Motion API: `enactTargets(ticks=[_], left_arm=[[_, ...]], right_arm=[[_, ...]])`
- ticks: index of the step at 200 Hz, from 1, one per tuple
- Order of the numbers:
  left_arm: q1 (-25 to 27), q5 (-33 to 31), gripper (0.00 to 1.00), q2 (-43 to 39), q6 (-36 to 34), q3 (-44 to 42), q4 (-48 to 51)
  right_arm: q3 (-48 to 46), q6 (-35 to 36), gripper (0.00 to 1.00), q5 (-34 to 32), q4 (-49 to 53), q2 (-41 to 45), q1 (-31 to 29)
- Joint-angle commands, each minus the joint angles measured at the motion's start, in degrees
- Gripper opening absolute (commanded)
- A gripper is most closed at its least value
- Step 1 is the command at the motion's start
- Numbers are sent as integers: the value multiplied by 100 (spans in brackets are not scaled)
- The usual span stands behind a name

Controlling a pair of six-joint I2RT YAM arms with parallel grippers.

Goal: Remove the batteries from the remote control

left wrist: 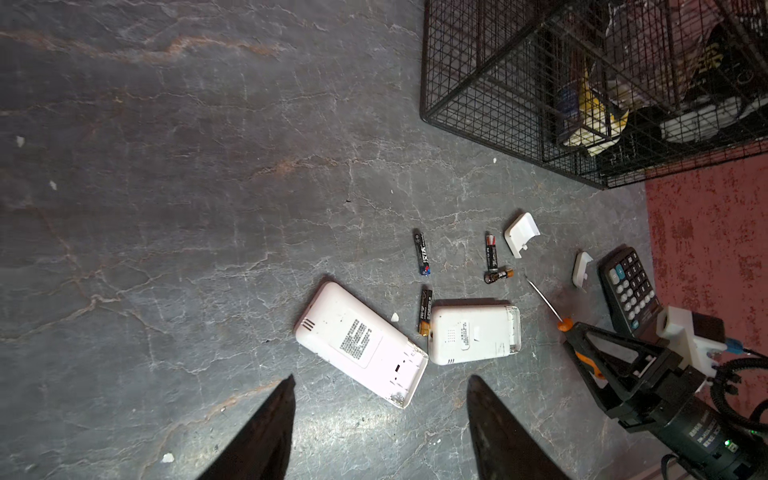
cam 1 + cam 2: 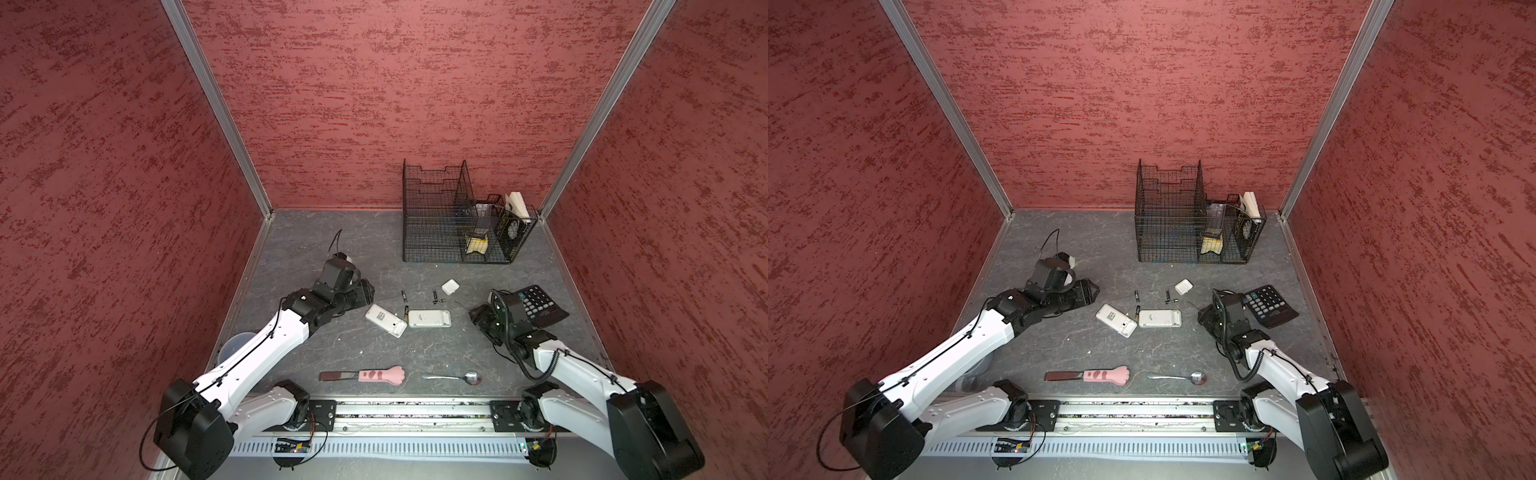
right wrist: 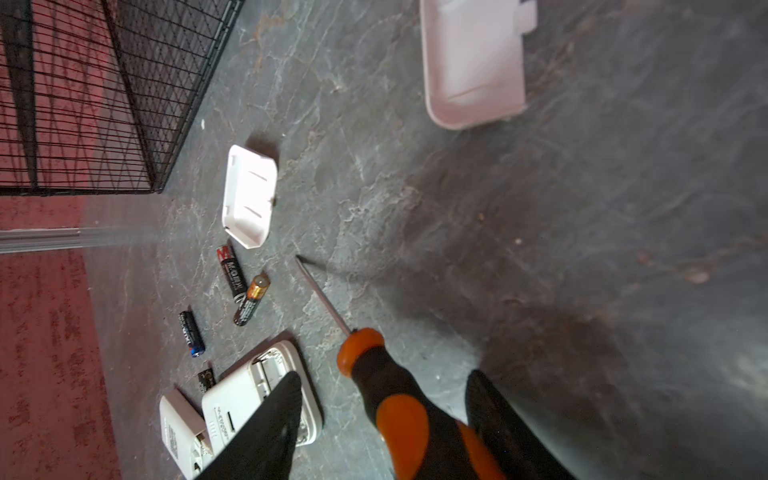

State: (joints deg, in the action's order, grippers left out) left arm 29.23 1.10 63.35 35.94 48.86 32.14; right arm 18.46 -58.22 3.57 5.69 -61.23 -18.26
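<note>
Two white remote controls lie back-up on the grey table, one angled (image 2: 385,320) and one level (image 2: 429,318), both with their battery bays uncovered. Several batteries lie loose beside them: one (image 1: 422,253) apart, one (image 1: 424,311) against the level remote, and two (image 1: 491,251) (image 1: 498,275) near a white cover (image 1: 521,232). My left gripper (image 1: 381,380) hangs open over the angled remote (image 1: 357,340), holding nothing. My right gripper (image 3: 383,374) is open, and the orange-and-black screwdriver (image 3: 399,399) handle lies between its fingers, with a gap on one side.
A black wire basket (image 2: 457,220) stands at the back right. A black calculator (image 2: 540,305) sits beside the right arm, with a second white cover (image 3: 473,62) near it. A pink paw spatula (image 2: 374,375) and a spoon (image 2: 453,377) lie near the front edge.
</note>
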Motion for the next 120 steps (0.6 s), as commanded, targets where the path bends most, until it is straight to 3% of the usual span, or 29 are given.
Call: enactTargets(ticks=[1,16,25,83,120], left_arm=[[-165,11,67,-84,-142,-17,49],[-272,26,68,-94,-162,-17,56],[-334,54,68,-97,-183,-24,58],[-617,109,69,-138,-219,-87,95],[-884,-99,72,-142,-291,-125,231]], right_arm=[[216,-83,75,-210,521,30,29],[287,-156,86,-210,699,48,28],[319,-184,99,-223,765,82,27],[597,-422,99,-455,1334,390,21],[1016,-333,99,-1007,2017,624,22]])
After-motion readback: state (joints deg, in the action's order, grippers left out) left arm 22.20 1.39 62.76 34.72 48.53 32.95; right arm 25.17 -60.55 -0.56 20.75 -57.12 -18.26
